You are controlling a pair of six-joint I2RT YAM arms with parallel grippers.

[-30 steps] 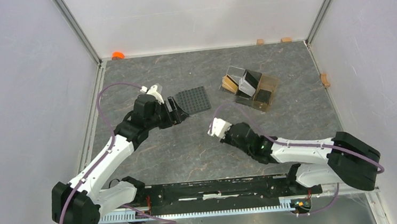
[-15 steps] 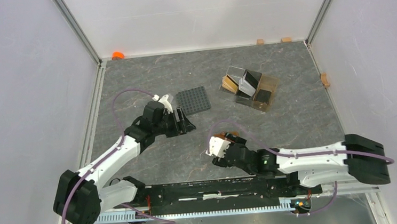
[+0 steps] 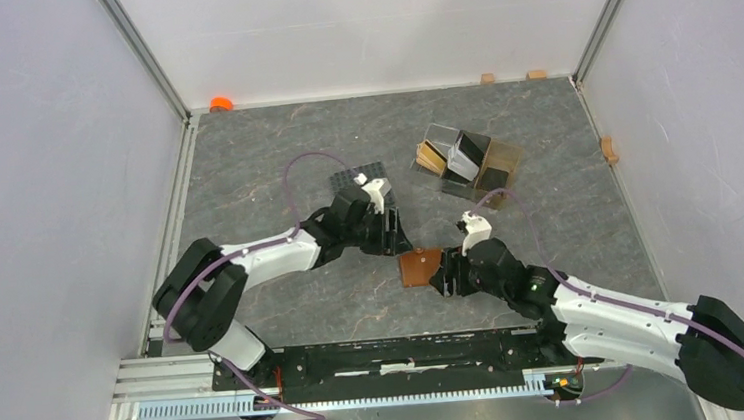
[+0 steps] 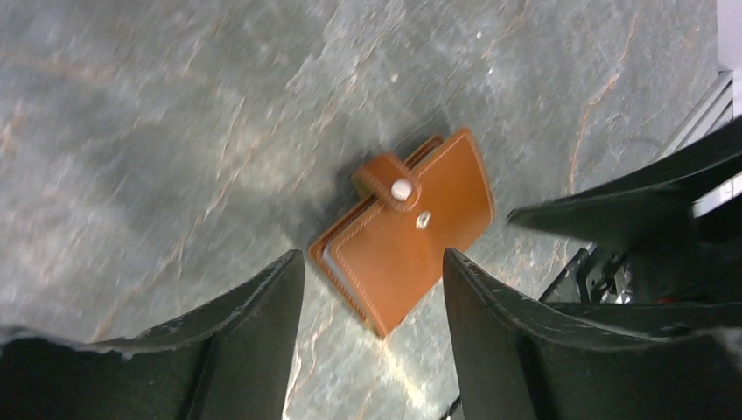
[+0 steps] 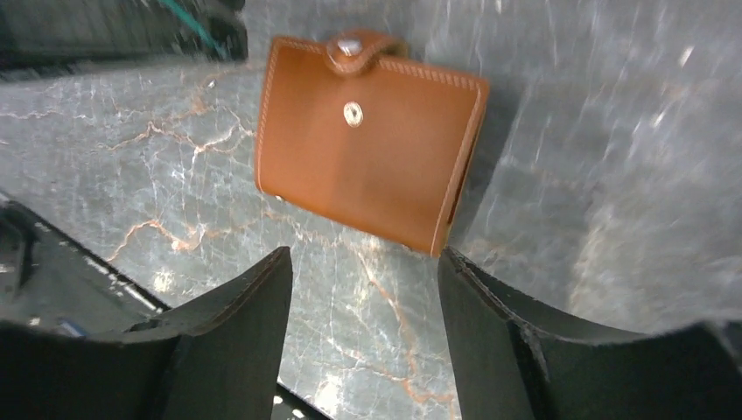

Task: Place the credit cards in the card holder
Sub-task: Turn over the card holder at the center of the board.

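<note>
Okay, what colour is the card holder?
The card holder is tan-brown leather with pale edge stitching, best seen in the right wrist view.

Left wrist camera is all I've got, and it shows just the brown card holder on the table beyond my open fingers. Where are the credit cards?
Observer: The credit cards stand in a clear amber compartment stand, farther back on the table and to the right of the card holder.
Operator: Is the right gripper gripping the card holder?
Observer: No. The right gripper is open; the card holder lies free on the table just ahead of its fingertips.
</note>
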